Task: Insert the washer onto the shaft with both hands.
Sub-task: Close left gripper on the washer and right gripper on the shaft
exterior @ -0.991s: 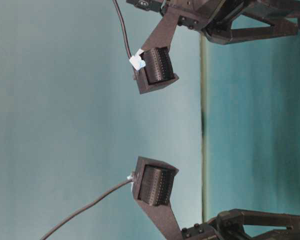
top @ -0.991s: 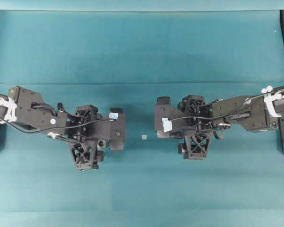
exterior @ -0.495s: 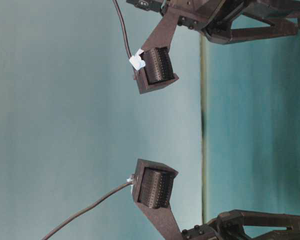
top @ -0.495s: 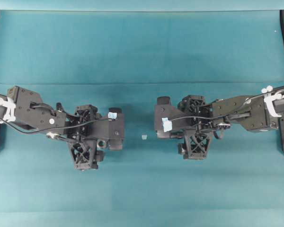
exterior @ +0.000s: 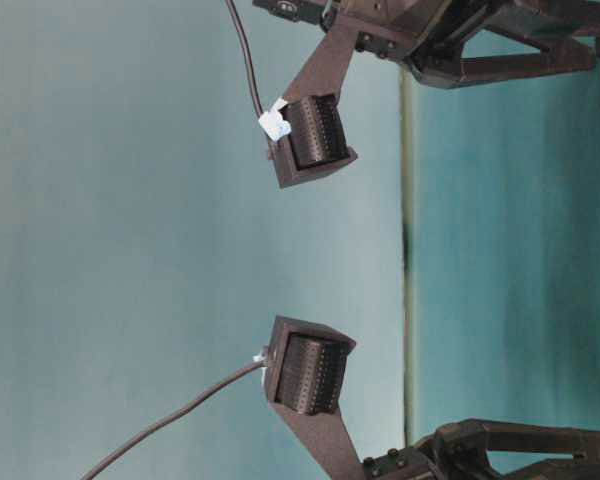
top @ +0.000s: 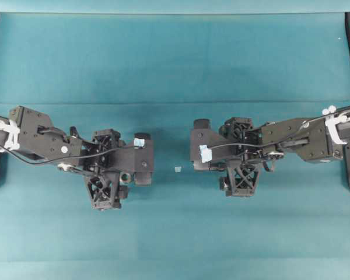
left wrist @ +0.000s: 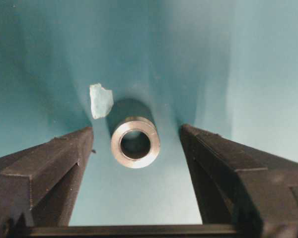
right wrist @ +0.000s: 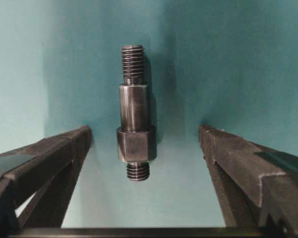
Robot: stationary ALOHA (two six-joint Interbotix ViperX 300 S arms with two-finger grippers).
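Left gripper (left wrist: 135, 148): jaws spread wide, holding nothing — the washer sits between the fingers, touching neither.
Washer (left wrist: 135, 142): grey ring on the teal cloth (left wrist: 248, 59), hole facing the wrist camera.
Scrap (left wrist: 101, 100): pale whitish chip just beside the washer, apart from both fingers.
Right gripper (right wrist: 145, 148): released, fingers well apart on either side of the shaft — no contact.
Shaft (right wrist: 134, 125): dark stepped rod with threaded ends, lying lengthwise between the fingers.
Overhead: both grippers face each other across a gap where the scrap lies; the washer shows at the left gripper, the right gripper partly hides the shaft.
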